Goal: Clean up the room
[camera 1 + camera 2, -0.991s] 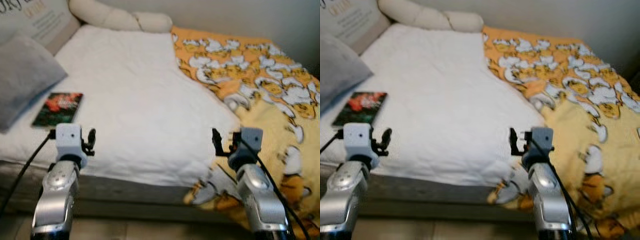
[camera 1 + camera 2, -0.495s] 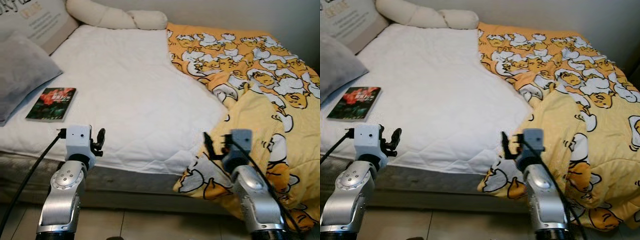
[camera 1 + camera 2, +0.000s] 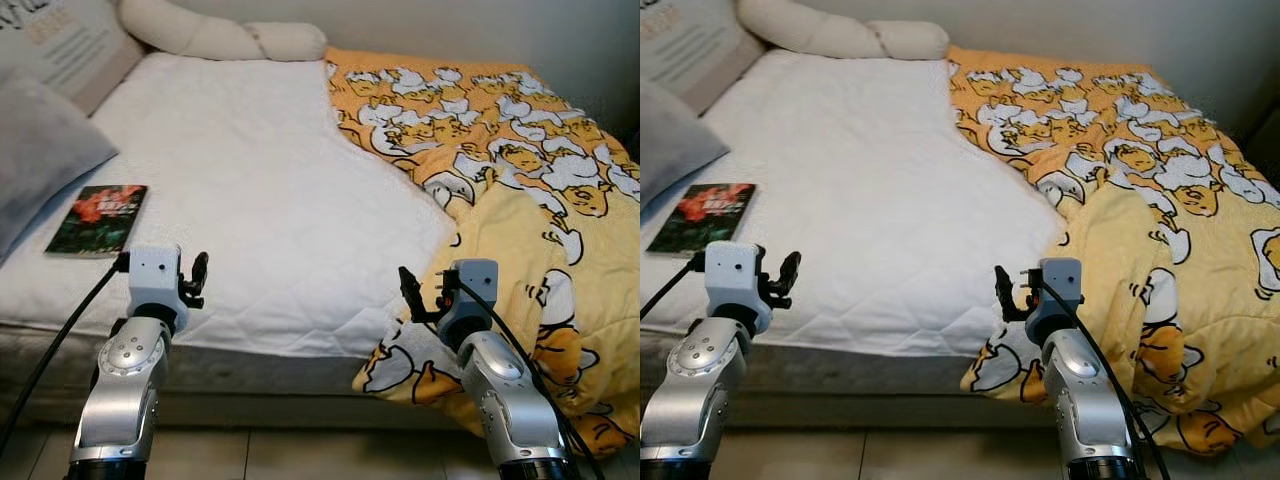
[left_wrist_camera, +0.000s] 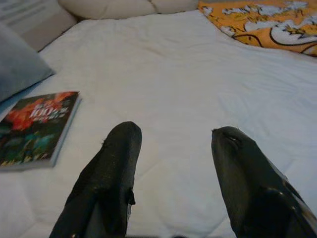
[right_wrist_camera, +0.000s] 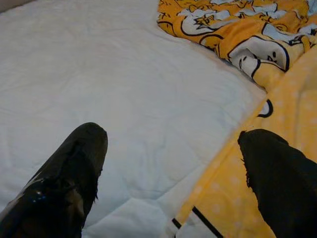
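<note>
At about 10 o'clock in the head views, a grey pillow [image 3: 40, 150] is lying at the head of the bed, with a printed cushion [image 3: 70, 45] leaning behind it at 11 o'clock. Just beside the pillow, a book [image 3: 97, 219] with a red and green cover is lying flat on the white mattress cover [image 3: 260, 190], near the bed's front edge.

At 7 o'clock the left gripper [image 3: 197, 278] is hovering over the front edge of the bed, just right of the book and apart from it. Its two black fingers [image 4: 111, 173] are standing spread with a clear gap between them, and they are gripping nothing and touching nothing; the wrist view is showing the book off to one side of them and bare white quilting between them.

At 12 o'clock a long cream bolster [image 3: 215, 35] is lying across the head of the bed against the wall.

At 5 o'clock the right gripper [image 3: 412, 297] is hovering at the front edge of the bed, right where the white cover is meeting the blanket. Its fingers [image 5: 74, 168] are spread wide, wider than the left pair, and are empty; one is hanging over the white cover, the other over the blanket's yellow edge.

From 1 o'clock down to 4 o'clock, a yellow and orange cartoon-print blanket [image 3: 520, 170] is lying rumpled over the right part of the bed, its near end spilling over the front edge toward the floor [image 3: 300, 455].
</note>
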Tool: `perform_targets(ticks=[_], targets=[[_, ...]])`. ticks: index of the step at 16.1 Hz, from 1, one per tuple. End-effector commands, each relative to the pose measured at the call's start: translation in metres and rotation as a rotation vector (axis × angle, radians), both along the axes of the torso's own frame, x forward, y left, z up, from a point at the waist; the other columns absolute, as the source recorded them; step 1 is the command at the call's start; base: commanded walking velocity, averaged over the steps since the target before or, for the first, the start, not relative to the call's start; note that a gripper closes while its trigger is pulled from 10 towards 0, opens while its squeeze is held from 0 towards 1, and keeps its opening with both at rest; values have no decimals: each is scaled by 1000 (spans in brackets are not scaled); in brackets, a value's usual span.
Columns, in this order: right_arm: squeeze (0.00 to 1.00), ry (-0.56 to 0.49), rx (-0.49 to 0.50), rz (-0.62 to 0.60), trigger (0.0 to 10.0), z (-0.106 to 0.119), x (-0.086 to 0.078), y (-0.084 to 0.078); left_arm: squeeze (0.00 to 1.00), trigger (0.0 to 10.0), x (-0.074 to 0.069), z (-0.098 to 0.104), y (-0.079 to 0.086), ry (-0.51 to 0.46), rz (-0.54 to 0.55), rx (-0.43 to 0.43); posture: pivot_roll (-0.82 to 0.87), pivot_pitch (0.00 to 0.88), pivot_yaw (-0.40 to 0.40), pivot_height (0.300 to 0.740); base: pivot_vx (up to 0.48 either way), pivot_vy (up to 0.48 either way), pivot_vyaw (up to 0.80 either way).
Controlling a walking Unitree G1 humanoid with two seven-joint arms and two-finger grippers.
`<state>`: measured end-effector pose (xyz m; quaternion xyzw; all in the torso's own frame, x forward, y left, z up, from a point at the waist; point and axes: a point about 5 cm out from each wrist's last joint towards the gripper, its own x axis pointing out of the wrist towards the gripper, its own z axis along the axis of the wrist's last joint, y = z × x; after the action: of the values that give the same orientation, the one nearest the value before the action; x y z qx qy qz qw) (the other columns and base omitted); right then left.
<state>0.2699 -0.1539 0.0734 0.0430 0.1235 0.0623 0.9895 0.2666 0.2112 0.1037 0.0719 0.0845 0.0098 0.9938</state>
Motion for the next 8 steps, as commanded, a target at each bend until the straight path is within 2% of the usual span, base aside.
perform_targets(ticks=[1, 2, 8], targets=[[0, 1, -6, -26, 10000, 2, 2, -7, 302, 10000, 3, 1, -4, -2, -21, 5, 35, 0, -43, 740, 259, 0, -800], [0, 1, -13, -32, 10000, 2, 2, -8, 302, 10000, 4, 2, -4, -3, -22, 5, 35, 0, -43, 740, 259, 0, -463], [0, -6, -23, -21, 10000, 3, 1, -8, 298, 10000, 3, 1, -5, 1, -27, 7, 33, 0, -46, 740, 261, 0, 0]])
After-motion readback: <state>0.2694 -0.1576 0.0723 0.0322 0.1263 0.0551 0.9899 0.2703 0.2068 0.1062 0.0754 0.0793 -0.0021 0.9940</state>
